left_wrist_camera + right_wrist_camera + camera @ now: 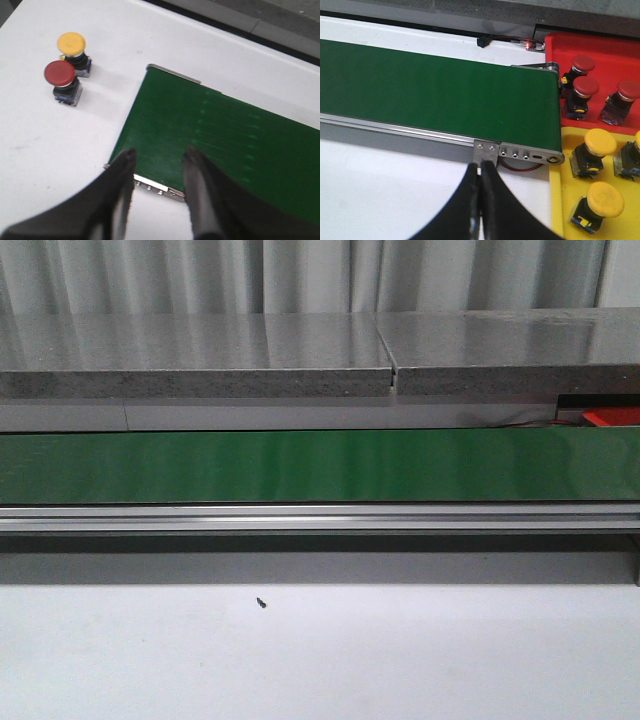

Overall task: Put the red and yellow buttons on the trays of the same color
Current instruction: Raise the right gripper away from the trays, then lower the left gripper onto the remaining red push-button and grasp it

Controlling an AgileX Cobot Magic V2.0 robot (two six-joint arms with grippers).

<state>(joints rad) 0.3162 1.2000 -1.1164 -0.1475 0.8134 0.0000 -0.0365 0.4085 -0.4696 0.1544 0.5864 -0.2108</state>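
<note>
The front view shows only the green belt (320,467) across the middle.

In the left wrist view, a yellow button (73,48) and a red button (62,79) stand at upper left on the white table (45,150). The left gripper (160,157) is spread and holds nothing.

In the right wrist view, the red tray (600,47) at upper right holds three red buttons, and the yellow tray (560,200) below holds three yellow ones. The right gripper (481,172) is pressed together, empty.

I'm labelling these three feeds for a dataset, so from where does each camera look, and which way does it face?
Front view: looks forward over the white table at the green conveyor belt; no arm shows.
Left wrist view: above one belt end, seeing the red button and yellow button; left hand open.
Right wrist view: above the other end, facing the red tray and yellow tray; right hand shut.
All three views share the belt.
</note>
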